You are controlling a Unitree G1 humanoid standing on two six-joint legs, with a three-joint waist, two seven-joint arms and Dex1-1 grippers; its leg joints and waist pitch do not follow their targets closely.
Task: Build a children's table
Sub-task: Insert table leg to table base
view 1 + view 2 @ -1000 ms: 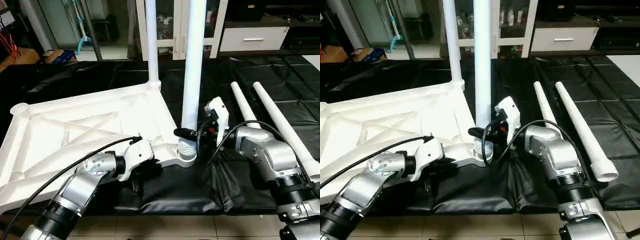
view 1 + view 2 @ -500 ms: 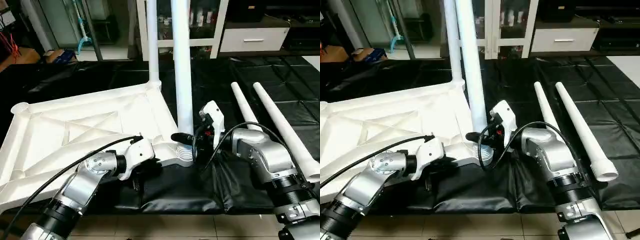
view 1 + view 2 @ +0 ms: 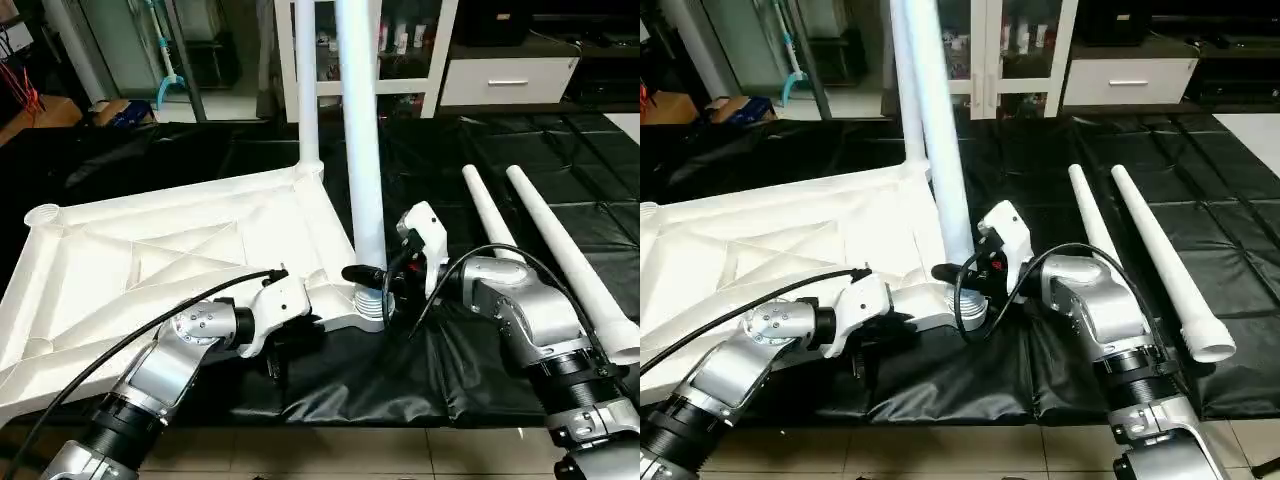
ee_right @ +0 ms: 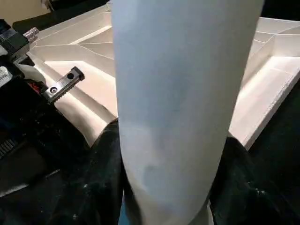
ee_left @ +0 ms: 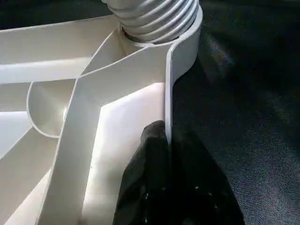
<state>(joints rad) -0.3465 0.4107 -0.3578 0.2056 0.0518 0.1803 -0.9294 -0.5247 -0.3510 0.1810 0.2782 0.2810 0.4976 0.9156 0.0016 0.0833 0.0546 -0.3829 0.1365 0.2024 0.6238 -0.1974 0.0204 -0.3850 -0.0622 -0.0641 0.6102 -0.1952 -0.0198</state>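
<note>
1 tabletop [image 3: 150, 260], 4 legs: 2 upright, 2 loose, L hand [image 5: 166, 140] clamped on tabletop rim, R hand [image 3: 385, 275] clamped on near upright leg [image 3: 362, 150]

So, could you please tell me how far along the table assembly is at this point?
Done: one leg stands in the far corner of the upturned tabletop. In hand: the right gripper holds a second leg at the near corner socket, its threads not fully in, while the left gripper clamps the tabletop's rim. Left: two legs lie on the black mat; the left corner socket is empty.

forearms [image 3: 175, 355]: silver, ribbed black cuffs | black cables | wrists: white housings
</note>
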